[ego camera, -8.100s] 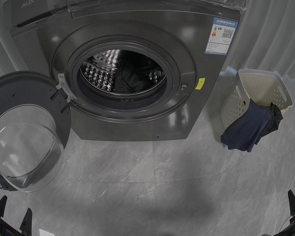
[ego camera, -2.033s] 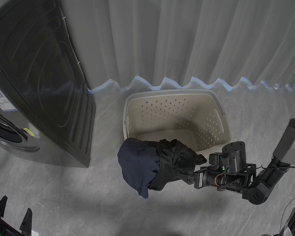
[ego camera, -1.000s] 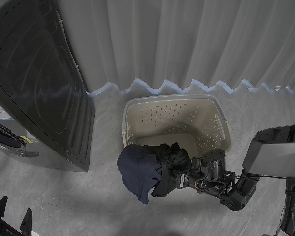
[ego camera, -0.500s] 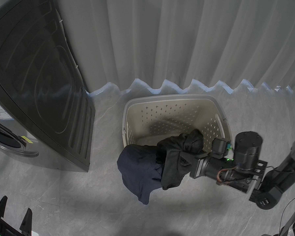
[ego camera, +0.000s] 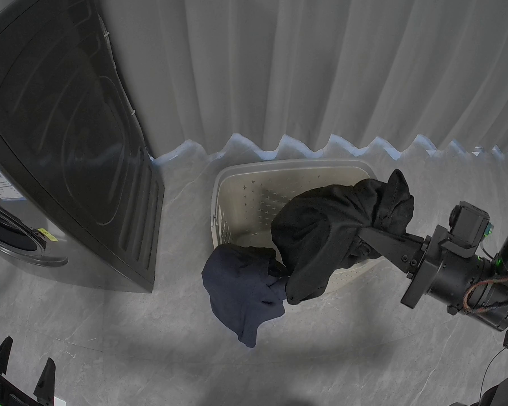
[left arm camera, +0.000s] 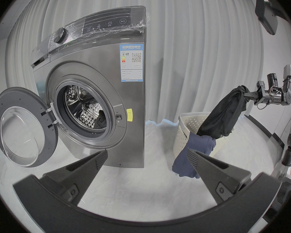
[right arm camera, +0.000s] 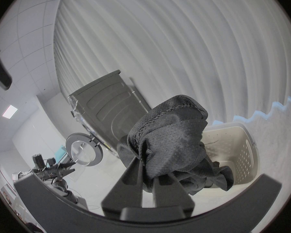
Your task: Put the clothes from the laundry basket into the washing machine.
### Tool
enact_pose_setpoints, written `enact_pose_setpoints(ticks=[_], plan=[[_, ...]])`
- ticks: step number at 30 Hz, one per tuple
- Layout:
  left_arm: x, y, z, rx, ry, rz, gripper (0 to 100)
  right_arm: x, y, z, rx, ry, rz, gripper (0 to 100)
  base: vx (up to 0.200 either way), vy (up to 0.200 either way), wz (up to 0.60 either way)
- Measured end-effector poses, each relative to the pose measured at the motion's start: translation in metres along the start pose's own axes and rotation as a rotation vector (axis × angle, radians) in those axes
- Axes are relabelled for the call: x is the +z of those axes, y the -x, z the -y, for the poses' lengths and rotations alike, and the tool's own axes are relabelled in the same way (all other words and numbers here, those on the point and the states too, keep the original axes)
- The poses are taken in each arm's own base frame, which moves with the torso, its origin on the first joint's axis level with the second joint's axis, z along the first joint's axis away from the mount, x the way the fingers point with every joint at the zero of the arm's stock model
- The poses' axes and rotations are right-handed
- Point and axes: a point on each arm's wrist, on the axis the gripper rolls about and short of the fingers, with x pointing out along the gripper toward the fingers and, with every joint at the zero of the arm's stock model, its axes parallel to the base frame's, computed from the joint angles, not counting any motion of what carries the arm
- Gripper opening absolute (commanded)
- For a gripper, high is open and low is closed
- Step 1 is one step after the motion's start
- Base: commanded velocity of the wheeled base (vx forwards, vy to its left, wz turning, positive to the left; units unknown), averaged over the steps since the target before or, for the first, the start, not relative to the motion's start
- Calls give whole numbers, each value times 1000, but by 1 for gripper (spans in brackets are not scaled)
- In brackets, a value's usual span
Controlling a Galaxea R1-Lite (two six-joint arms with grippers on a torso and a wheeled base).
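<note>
Looks like the right gripper [ego camera: 369, 235] is clamped on the black garment [ego camera: 322, 226] above the laundry basket [ego camera: 265, 167], but its tail touches the navy garment [ego camera: 240, 286] draped over the 7 o'clock rim, so hauling away could drag that onto the floor [ego camera: 152, 339].

Near rim of laundry basket [ego camera: 240, 195] behind black garment [ego camera: 322, 226], navy garment [ego camera: 240, 288].

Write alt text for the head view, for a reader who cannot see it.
The right gripper holds a black garment up over a cream laundry basket on a grey floor, the cloth's lower end meeting a navy garment draped over the basket's near rim. A dark washing machine stands to the robot's left, a pale curtain behind.
</note>
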Motion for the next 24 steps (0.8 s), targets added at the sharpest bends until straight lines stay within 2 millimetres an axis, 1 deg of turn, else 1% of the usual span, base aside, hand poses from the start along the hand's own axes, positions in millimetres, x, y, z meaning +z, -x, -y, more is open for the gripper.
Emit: enact_pose_setpoints(ticks=[8, 11, 24], plan=[[0, 0, 0, -1, 1, -1, 100, 0, 7, -3, 16, 4, 1, 0, -200, 0, 0], [0, 0, 0, -1, 0, -2, 100, 0, 7, -3, 19, 4, 2, 0, 0, 0, 0], [-1, 0, 0, -4, -1, -10, 100, 1, 8, -3, 18, 3, 10, 0, 0, 200, 0]])
